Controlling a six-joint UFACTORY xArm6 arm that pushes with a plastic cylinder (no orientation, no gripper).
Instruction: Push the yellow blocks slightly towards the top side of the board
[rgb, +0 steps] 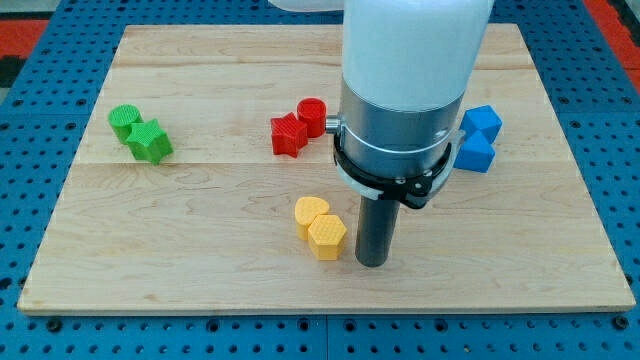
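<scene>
Two yellow blocks sit touching each other at the board's lower middle: a yellow rounded block (311, 212) and, just below and to its right, a yellow hexagon block (326, 238). My tip (373, 262) rests on the board right beside the yellow hexagon, on its right and slightly lower, with a narrow gap between them. The arm's wide white and grey body hangs above the rod and hides the board behind it.
A red star-like block (288, 134) and a red cylinder (312, 115) touch at upper middle. Two blue blocks (480, 124) (474, 153) sit at the right, partly hidden by the arm. A green cylinder (124, 121) and green star-like block (150, 141) sit at the left. The wooden board (200, 250) lies on blue pegboard.
</scene>
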